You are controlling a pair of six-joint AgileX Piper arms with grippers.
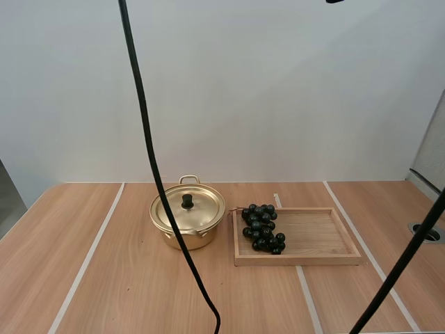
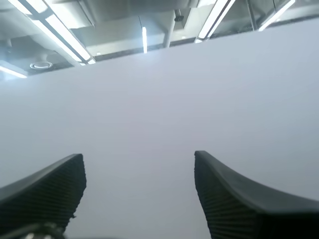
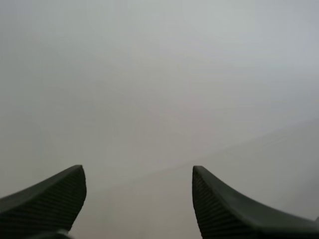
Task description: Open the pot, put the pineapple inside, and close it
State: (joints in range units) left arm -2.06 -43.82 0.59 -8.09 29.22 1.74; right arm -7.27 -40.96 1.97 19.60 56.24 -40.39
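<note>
Sees pot (image 1: 188, 221) lidded on counter (image 1: 104, 278), grapes (image 1: 262, 227) in tray (image 1: 316, 235) just beside. Finds left gripper (image 2: 139, 191) spread apart, empty. Finds right gripper (image 3: 138, 195) likewise apart

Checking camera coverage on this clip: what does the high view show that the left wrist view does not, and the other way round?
High view: a gold pot with its lid on, standing on the table. Beside it is a wooden tray that holds a bunch of grapes at its end nearer the pot. Left wrist view: the left gripper, its fingers standing apart with nothing between them. Shared: the plain pale wall, which stands behind the table and which the gripper faces.
</note>
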